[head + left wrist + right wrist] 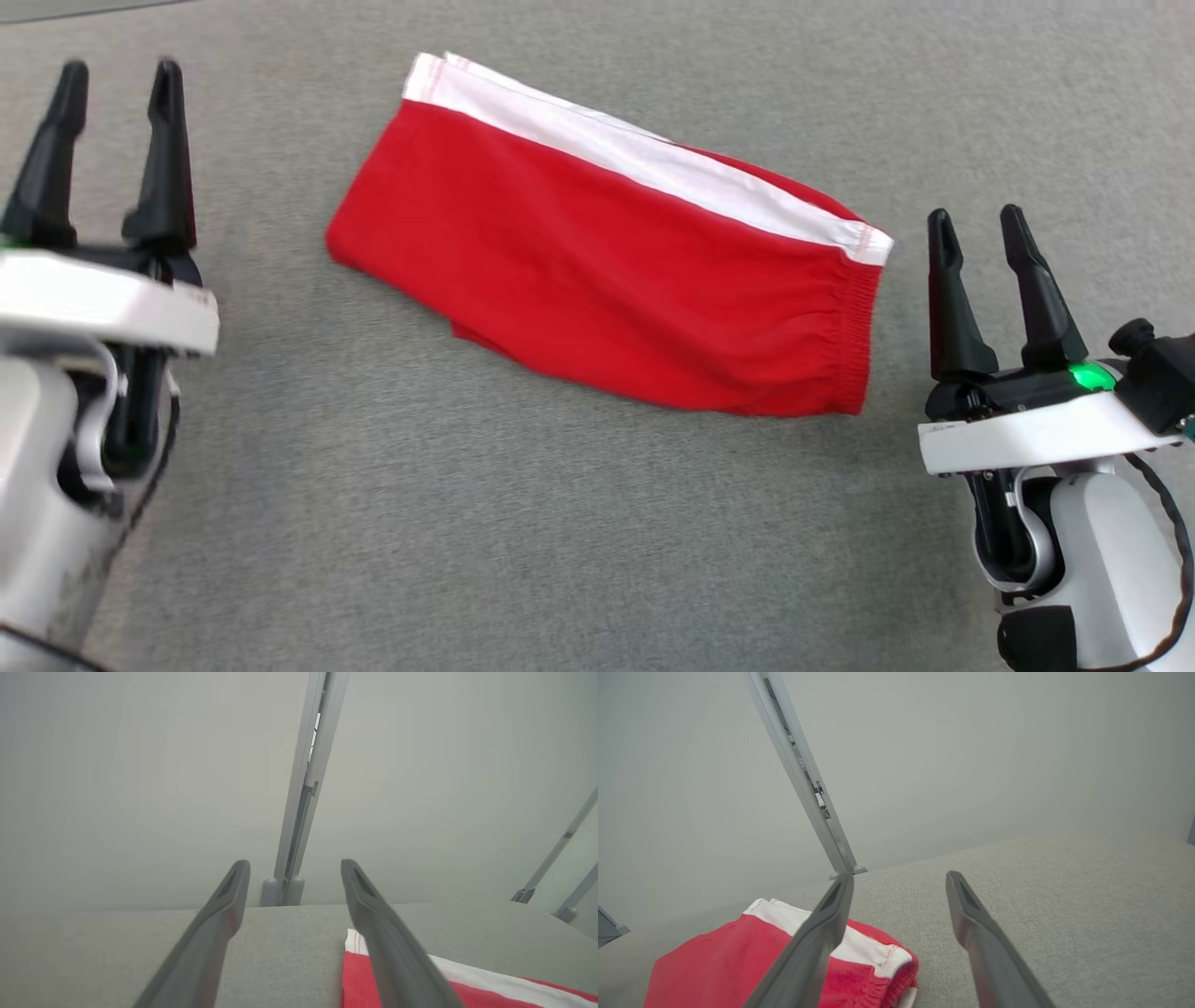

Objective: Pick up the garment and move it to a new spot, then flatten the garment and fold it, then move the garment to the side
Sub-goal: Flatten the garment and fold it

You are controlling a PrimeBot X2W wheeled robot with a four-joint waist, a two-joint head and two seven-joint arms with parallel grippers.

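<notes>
A red garment [597, 271] with a white side stripe and an elastic waistband lies folded flat on the grey surface, slanting from upper left to lower right. My left gripper [119, 79] is open at the far left, well apart from the cloth. On the right, my right gripper [978, 219] is open, just beside the waistband end, touching nothing. In the left wrist view the left gripper [295, 864] frames bare surface, with a corner of the garment [359, 982] behind the right finger. In the right wrist view the right gripper [900, 877] is empty, and the garment [728, 970] lies at lower left.
The grey fabric-covered table [467, 523] fills the head view, with bare room below the garment. Beyond its far edge stand grey metal frame posts [303, 793], [803, 779] against a plain pale wall.
</notes>
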